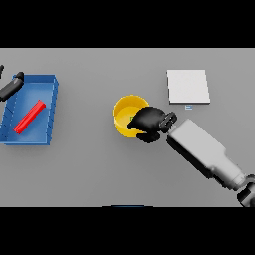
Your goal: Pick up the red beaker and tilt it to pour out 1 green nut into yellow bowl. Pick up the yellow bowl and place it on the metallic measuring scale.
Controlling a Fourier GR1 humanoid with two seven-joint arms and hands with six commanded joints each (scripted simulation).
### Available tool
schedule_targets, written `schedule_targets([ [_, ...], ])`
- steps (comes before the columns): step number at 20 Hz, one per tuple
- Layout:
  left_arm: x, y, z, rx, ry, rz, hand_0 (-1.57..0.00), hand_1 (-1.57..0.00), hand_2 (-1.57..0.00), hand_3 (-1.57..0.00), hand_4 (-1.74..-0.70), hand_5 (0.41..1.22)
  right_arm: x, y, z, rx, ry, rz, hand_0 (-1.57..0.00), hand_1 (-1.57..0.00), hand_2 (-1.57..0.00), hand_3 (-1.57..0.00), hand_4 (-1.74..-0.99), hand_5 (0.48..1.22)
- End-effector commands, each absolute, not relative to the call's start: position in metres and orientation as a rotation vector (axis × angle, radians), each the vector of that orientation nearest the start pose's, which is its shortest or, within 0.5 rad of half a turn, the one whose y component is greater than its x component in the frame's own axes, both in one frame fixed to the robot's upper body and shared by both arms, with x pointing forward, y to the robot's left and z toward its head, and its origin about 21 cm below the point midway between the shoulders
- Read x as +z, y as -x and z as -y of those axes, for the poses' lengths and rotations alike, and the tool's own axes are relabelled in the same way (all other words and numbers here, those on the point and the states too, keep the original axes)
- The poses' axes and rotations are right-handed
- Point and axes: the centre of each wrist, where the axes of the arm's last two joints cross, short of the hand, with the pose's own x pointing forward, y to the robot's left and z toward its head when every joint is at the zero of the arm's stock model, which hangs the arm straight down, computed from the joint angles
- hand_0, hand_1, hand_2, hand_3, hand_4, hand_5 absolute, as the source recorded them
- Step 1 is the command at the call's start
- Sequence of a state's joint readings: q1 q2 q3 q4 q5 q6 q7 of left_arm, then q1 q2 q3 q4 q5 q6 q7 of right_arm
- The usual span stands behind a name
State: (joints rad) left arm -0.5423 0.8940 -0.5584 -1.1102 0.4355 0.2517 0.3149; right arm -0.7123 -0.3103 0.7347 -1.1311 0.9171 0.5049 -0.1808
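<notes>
The yellow bowl (123, 113) stands mid-table, with a speck of green, the nut (132, 118), just visible inside it by the fingers. My right hand (147, 122) covers the bowl's right rim, fingers curled over the edge. The red beaker (30, 116) lies on its side in the blue tray (50, 105) at the left. The metallic scale (188, 86) is a pale square plate at the far right, apart from the bowl. My left hand (12, 85) shows at the far left edge, above the tray's corner.
The blue tray occupies the left side of the grey table. My right forearm (204, 152) stretches from the lower right toward the bowl. A small label (189, 107) sits at the scale's near edge.
</notes>
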Motion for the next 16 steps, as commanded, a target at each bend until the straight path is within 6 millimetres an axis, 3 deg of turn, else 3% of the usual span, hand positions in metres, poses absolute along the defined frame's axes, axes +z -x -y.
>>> schedule_targets([
  [1,0.099,-0.347,-0.356,-0.396,-0.59,1.137,0.0,0.0,0.0,0.0,-0.72,0.693,0.051,-0.348,0.111,2.206,0.325,1.157,-1.05,-1.01,-0.87,-0.57,-1.552,1.079],
  [3,0.1,-0.345,-0.357,-0.391,-0.585,1.146,0.0,0.0,0.0,0.0,-0.72,0.696,0.051,-0.346,0.11,2.197,0.326,1.168,-1.23,-1.21,-1.12,-0.83,-1.614,1.13],
  [7,0.1,-0.348,-0.357,-0.407,-0.584,1.136,0.0,0.0,0.0,0.0,-0.72,0.695,0.053,-0.348,0.114,2.207,0.332,1.19,-1.43,-1.42,-1.24,-1.18,-1.689,1.184],
  [12,0.097,-0.347,-0.359,-0.407,-0.583,1.13,0.0,0.0,0.0,0.0,-0.72,0.694,0.054,-0.35,0.116,2.165,0.336,1.235,-1.53,-1.52,-1.32,-1.31,-1.724,1.209],
  [16,0.1,-0.348,-0.355,-0.399,-0.579,1.13,0.0,0.0,0.0,0.0,-0.72,0.694,0.079,-0.354,0.124,2.115,0.357,1.238,-1.55,-1.55,-1.34,-1.32,-1.734,1.216],
])
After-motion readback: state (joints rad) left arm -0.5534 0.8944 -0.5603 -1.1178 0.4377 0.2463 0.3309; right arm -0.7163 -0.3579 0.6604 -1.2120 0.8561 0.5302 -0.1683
